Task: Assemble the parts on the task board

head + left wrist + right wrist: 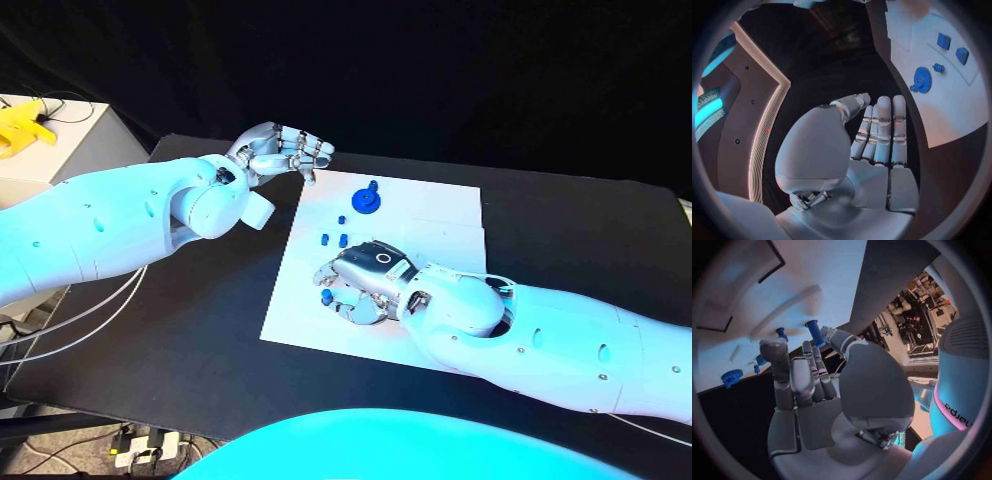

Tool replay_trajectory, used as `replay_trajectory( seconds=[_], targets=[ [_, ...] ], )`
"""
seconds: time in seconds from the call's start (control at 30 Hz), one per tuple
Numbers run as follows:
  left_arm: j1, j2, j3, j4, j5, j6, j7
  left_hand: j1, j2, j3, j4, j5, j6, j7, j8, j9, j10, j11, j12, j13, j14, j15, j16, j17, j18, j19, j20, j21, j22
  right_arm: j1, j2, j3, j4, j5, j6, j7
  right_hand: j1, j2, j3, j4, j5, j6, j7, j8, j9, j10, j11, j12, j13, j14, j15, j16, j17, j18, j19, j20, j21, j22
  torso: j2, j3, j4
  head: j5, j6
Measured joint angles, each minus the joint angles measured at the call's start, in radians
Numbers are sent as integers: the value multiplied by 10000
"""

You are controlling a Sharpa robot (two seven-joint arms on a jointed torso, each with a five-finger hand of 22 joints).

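Note:
The white task board (433, 205) lies in the middle of the black table. On its far part stands a blue gear (368, 200) (921, 80), with several small blue pieces (333, 239) (944, 41) nearer on the board. My right hand (368, 280) (811, 380) is low over the board's near left part with its fingers curled down. It holds nothing, with a blue peg (327, 297) (815, 331) close to its thumb and fingers. My left hand (281, 150) (873, 135) hovers above the table by the board's far left corner, fingers stretched out, holding nothing.
A white box (65, 140) with a yellow object (22, 125) on it stands beyond the table's far left edge. Cables (87, 310) hang along the table's left side. Bare black table (577, 230) stretches right of the board.

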Motion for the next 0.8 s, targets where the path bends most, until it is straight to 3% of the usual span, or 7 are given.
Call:
replay_trajectory(
  seconds=[0.3, 0.37, 0.4, 0.57, 0.67, 0.73, 0.8],
  targets=[
    [0, -6, 0, 1, -2, 79, -73, 1, 0, 0, 0, 39, 0, 0, 91, 13, -94, 11, 0, -26, -37, 37, 0, 0, 0, 0, 0, 0, -15, 3, -142, -1, 10, 138, -76, 181, 94, 95, -221, -55, 0, -9, 7, -9, -1, -310, 36, 115, 10, -120, 39, -165, -311, 156, -124, 7, -528, -291, 3, 11, 0, 12, -1],
    [0, -8, 0, 0, -3, 93, -87, 1, 0, -27, -27, 38, 0, 0, 91, 13, -94, 11, 0, -26, -37, 37, 0, 0, 1, 0, 0, 0, -15, 3, -195, -2, 21, 157, -161, 203, 285, 202, -700, -53, 50, -152, 85, -130, -31, -761, 117, 275, 29, -549, 111, -497, -950, 177, -424, 74, -1278, -682, 4, 15, -2, 6, -1],
    [-1, -8, 0, -1, -3, 100, -92, 1, 0, -27, -27, 38, 0, 0, 91, 13, -94, 11, 0, -26, -37, 37, 0, 0, 0, 0, 0, 0, -15, 3, -225, -2, 28, 166, -211, 215, 388, 261, -986, -37, 88, -167, 87, -175, -45, -967, 137, 372, 40, -704, 124, -601, -1174, 306, -528, 87, -1590, -841, 4, 17, -3, 2, -1],
    [-1, -10, 0, -9, -4, 127, -120, 1, 1, -27, -27, 38, 1, -1, 91, 13, -93, 11, 0, -37, -38, 37, 0, 0, 0, 0, 0, 0, -15, 3, -497, -2, 172, 284, -677, 286, 1010, 528, -2338, 248, 137, -509, -32, -386, -116, -1729, 159, 1059, 104, -1110, 178, -638, -1713, 311, -715, 142, -2477, -1314, 6, 16, -2, -12, -1],
    [-2, -10, 0, -16, -5, 139, -129, 1, 1, -27, -27, 38, 1, -1, 91, 13, -93, 11, 0, -37, -38, 37, 0, 0, 1, 0, 0, 0, -15, 51, -868, 12, 378, 574, -1051, 400, 1124, 642, -2544, 401, 137, -524, -47, -386, -118, -1759, 156, 1394, 147, -1108, 177, -622, -1733, 311, -709, 137, -2410, -1292, -1, 17, -2, -51, 7],
    [-2, -10, 0, -21, -5, 146, -133, 1, 1, -27, -27, 38, 2, -2, 91, 12, -130, 47, 0, -37, -37, 37, 0, 0, 1, 0, 0, 0, -26, 157, -1180, 42, 501, 992, -1298, 500, 1164, 681, -2380, 522, 160, -204, -45, -291, -88, -867, -61, 2119, 309, -764, -8, -262, -1280, 311, -242, 5, -1502, -839, -8, 12, -2, -107, 30],
    [-4, -10, 0, -26, -5, 154, -136, 1, 1, -27, -28, 38, 2, -2, 91, 13, -130, 47, 0, -37, -37, 37, 0, 0, 0, 0, 0, 0, -26, 369, -1617, 91, 626, 1772, -1571, 626, 1164, 682, -1873, 566, 233, 299, -217, -59, -23, 612, -313, 3042, 630, -332, -268, 145, -595, 311, 200, -194, -471, -299, -13, 12, -5, -219, 80]
  ],
)
